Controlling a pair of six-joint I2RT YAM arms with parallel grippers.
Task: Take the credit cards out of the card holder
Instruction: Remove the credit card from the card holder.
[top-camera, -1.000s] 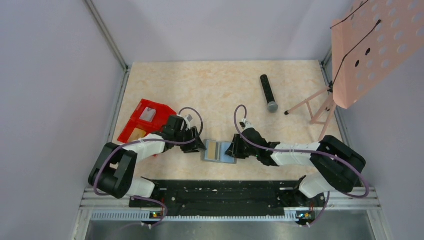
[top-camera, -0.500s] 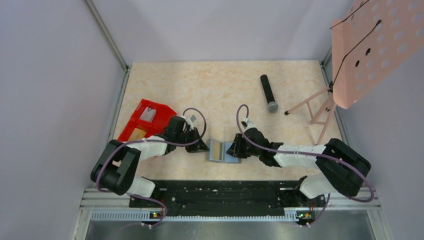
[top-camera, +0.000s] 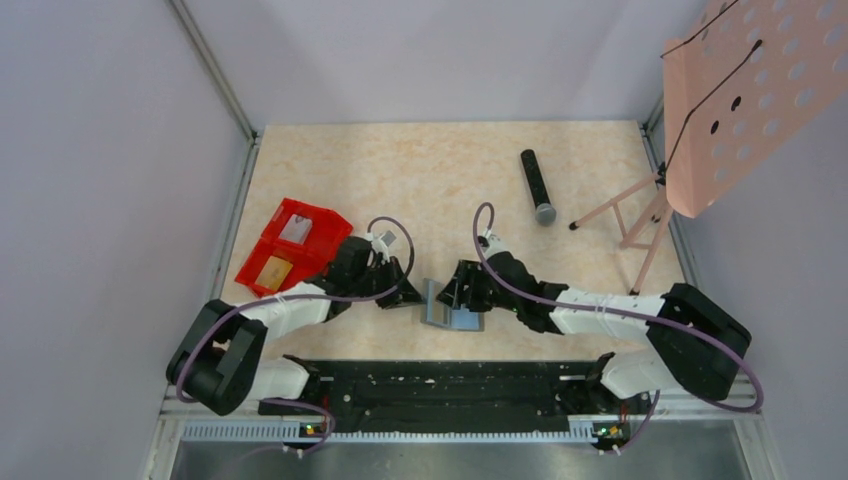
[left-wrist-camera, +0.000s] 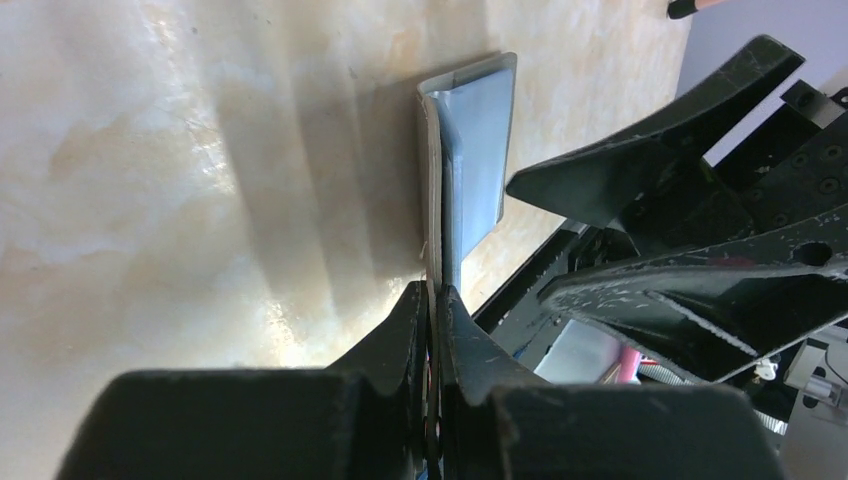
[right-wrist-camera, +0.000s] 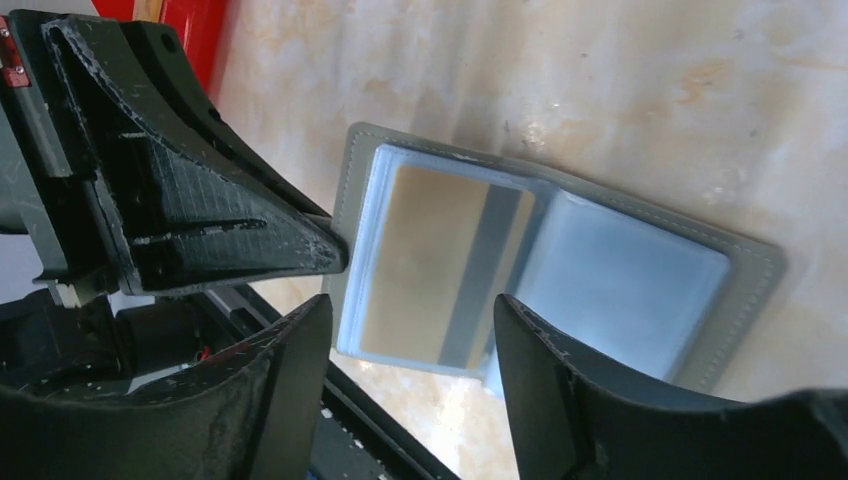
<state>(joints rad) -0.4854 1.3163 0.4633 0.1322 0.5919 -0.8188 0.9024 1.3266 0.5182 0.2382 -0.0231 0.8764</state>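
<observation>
The grey card holder lies half open on the table, its left flap tilted up. My left gripper is shut on the edge of that flap; in the left wrist view its fingertips pinch the thin flap seen edge-on. My right gripper hovers open over the holder, apart from it. In the right wrist view a gold credit card with a grey stripe sits in the left clear pocket, between my open right gripper fingers, and the pale blue right panel shows no card.
A red two-compartment bin stands behind the left arm with flat items inside. A black microphone lies further back. A pink music stand fills the right rear corner. The black base rail runs along the near edge.
My left gripper has closed on the holder's left flap and lifted it up. My right gripper has opened and risen over the holder.
</observation>
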